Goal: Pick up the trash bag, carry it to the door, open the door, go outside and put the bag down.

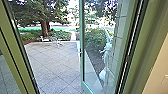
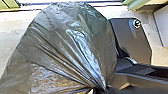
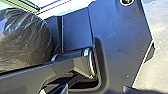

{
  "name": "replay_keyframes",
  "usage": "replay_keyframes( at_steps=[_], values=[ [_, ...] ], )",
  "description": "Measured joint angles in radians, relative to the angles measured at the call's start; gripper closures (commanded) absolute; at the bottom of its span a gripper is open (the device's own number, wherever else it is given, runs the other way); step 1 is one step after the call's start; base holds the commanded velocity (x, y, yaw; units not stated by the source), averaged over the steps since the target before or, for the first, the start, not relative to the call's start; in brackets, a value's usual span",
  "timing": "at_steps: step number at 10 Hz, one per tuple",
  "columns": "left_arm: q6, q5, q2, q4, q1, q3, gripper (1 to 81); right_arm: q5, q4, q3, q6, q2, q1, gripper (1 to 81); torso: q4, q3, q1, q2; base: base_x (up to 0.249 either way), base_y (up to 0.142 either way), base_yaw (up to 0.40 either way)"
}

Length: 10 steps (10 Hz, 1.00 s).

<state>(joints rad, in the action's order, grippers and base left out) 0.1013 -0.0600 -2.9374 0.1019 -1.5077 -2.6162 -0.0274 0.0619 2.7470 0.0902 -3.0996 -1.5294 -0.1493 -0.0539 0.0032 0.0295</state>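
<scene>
Green metal door frame, left side (image 1: pixel 15 50): borders the opening.
Shiny black plastic trash bag (image 2: pixel 67 47): indoors, near the doorway, beside my wide dark base plate (image 2: pixel 135 37); whether it touches the floor, I cannot tell.
Left fingers (image 2: pixel 118 91): apparently closed on the bag's gathered neck, where its folds converge.
Grey paved yard (image 1: pixel 53 62): ahead through the opening.
Green-framed glass door leaf (image 1: pixel 83 86): swung open outward, right of the gap.
Right gripper: state, I cannot tell.
Step in hand: judged to be the passage outside, door open, bag to be set down.
Next move: calls for a firm grip and a slow, centred drive, bag clear of frame and leaf, lest the plastic snag.
</scene>
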Motion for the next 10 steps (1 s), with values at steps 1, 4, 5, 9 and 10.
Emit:
replay_keyframes(
  at_steps=[1, 4, 5, 9, 10],
  values=[
    [0.000, 0.000, -0.001, 0.000, 0.000, 0.000, 81.1, 0.000, 0.000, 0.000, 0.000, 0.000, 0.000, 1.0, 0.000, 0.000, 0.000, 0.000, 0.000, -0.103, 0.000],
    [0.000, 0.000, -0.005, 0.000, 0.000, 0.001, 81.1, 0.000, 0.001, 0.001, 0.000, 0.003, 0.000, 1.0, 0.000, 0.000, 0.000, 0.000, 0.000, -0.022, 0.000],
    [0.000, 0.000, -0.004, 0.000, 0.000, 0.000, 81.1, 0.001, 0.001, 0.001, 0.000, 0.000, 0.000, 1.0, 0.000, 0.000, 0.000, 0.000, 0.000, 0.000, 0.000],
    [0.000, 0.000, -0.002, 0.000, 0.000, -0.002, 81.1, 0.001, 0.001, 0.001, 0.000, 0.000, 0.000, 1.0, 0.000, 0.000, 0.000, 0.000, 0.000, 0.000, 0.000],
    [0.000, 0.000, -0.002, 0.000, 0.000, -0.002, 81.1, 0.001, 0.001, 0.001, 0.000, 0.000, 0.000, 1.0, 0.000, 0.000, 0.000, 0.000, 0.000, 0.000, 0.000]
  ],
)
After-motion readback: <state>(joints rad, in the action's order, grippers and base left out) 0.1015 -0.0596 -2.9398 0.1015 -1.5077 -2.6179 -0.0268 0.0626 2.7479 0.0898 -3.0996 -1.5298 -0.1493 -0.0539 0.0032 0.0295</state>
